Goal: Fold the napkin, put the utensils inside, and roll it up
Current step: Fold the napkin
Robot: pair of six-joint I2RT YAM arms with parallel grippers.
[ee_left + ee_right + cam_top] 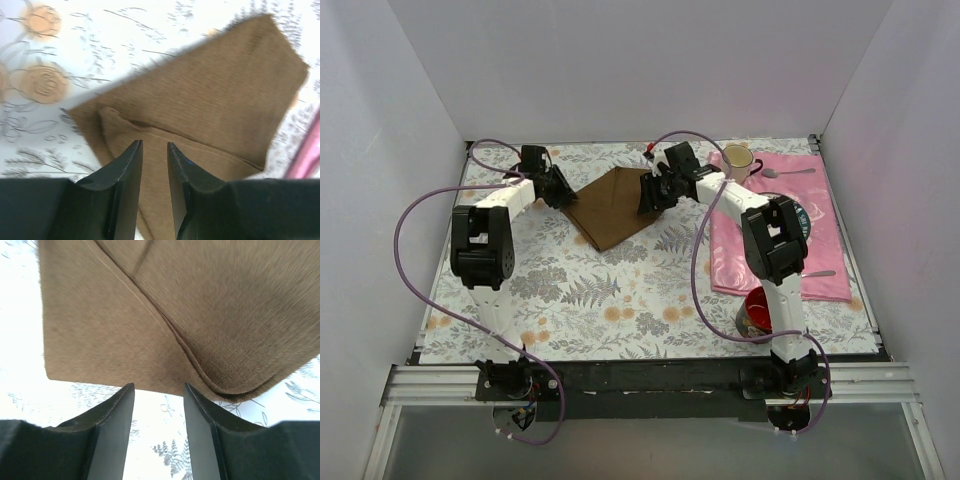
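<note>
Two claws stand at opposite sides of the napkin [210,95]. The left claw [152,150] has its fingers only a little parted, and nothing is pinched between them. Just beyond its tips the brown cloth lies in two layers, with a small pucker near the left finger.

The right claw [159,390] is spread wider and is also empty. Between its fingers shows the bare desk [150,405], and the rounded fold edge lies just ahead of the tips. Farther out on its right side is the pink placemat [775,255] with a mug [738,158]. The utensils can be picked out on the placemat from the top view.

The fold seems made but not yet neat. The risks lie in the next grip. If the right claw closes where it is, it will probably catch nothing. If either claw takes only the upper layer, a pull may open the fold. The left claw's narrow gap could also drag the pucker into a bigger wrinkle.
</note>
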